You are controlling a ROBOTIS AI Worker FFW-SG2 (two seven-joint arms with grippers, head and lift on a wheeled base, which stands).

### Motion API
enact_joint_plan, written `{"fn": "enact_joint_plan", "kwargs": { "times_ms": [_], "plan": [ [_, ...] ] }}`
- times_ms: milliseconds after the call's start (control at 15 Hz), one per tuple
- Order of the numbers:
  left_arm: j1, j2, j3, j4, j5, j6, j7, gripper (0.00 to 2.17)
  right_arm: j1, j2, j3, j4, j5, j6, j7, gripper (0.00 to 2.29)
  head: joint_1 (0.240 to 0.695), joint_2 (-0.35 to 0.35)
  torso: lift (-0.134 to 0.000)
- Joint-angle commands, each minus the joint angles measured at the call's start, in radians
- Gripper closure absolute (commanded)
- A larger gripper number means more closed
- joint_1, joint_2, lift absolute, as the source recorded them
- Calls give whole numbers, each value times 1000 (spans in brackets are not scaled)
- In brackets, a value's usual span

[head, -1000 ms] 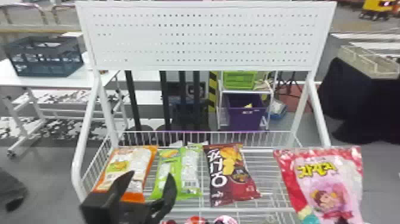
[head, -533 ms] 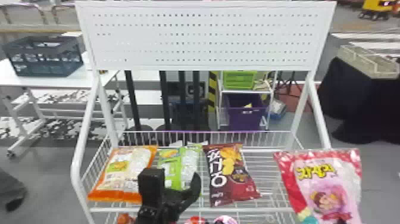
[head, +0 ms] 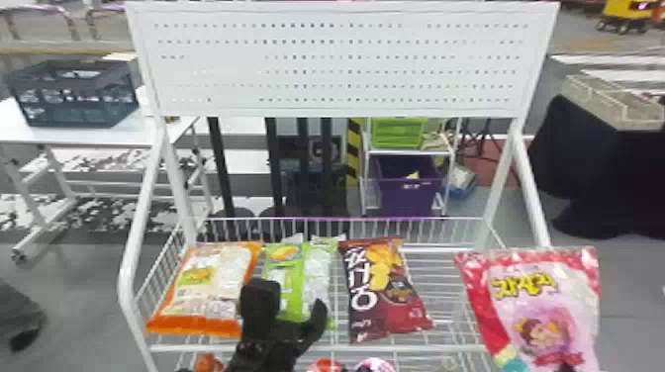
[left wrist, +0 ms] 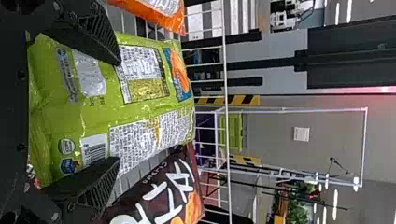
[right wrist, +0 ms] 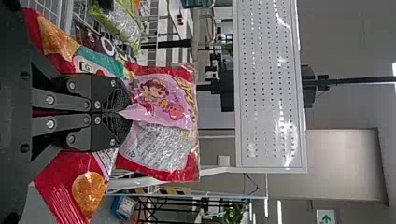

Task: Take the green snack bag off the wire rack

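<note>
Your L gripper [head: 292, 304] is at the front of the wire rack [head: 445, 348], fingers spread w/ the green snack bag [head: 295, 277] btwn them. L wrist view has one finger along each side of that bag; can't tell you if either presses on it. The green bag lies on the rack's upper shelf, its far end near the back wires, btwn an orange bag [head: 213, 282] on your left & a brown bag [head: 381, 292] on your right.

Your R gripper [head: 563, 367] is at the rack's right end, w/ a pink bag [head: 539, 297] upright in front of the frame there. In R wrist view, the R gripper [right wrist: 122, 112] has its fingers pressed together, pinching a fold in the middle of the pink bag.

FYI, a white pegboard [head: 336, 64] tops the rack. Behind it: a purple bin [head: 410, 193] below a green bin [head: 398, 132], plus a dark crate [head: 74, 94] on a white table [head: 29, 116] at left.
</note>
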Motion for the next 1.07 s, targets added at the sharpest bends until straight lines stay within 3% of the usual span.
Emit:
{"fn": "enact_joint_plan", "kwargs": {
  "times_ms": [0,133,267,333,733,1000],
  "plan": [
    [-3,2,-7,-3,0,18,0,927,6,-1,-1,-5,0,0,0,2175,499,0,0],
    [-3,2,-9,-4,5,24,18,1744,9,-1,-4,-8,0,0,0,2175,499,0,0],
    [0,5,-5,-10,6,42,21,1855,9,-1,-4,-11,0,0,0,2175,499,0,0],
    [4,8,-1,-15,6,42,23,2064,9,-1,-4,-11,0,0,0,2175,499,0,0],
    [46,18,8,-70,3,36,40,2067,9,-2,-4,-11,0,0,0,2175,499,0,0],
    [208,61,99,-322,-43,5,49,2067,4,-1,-2,-8,0,0,0,2175,499,0,0]
  ]
}}
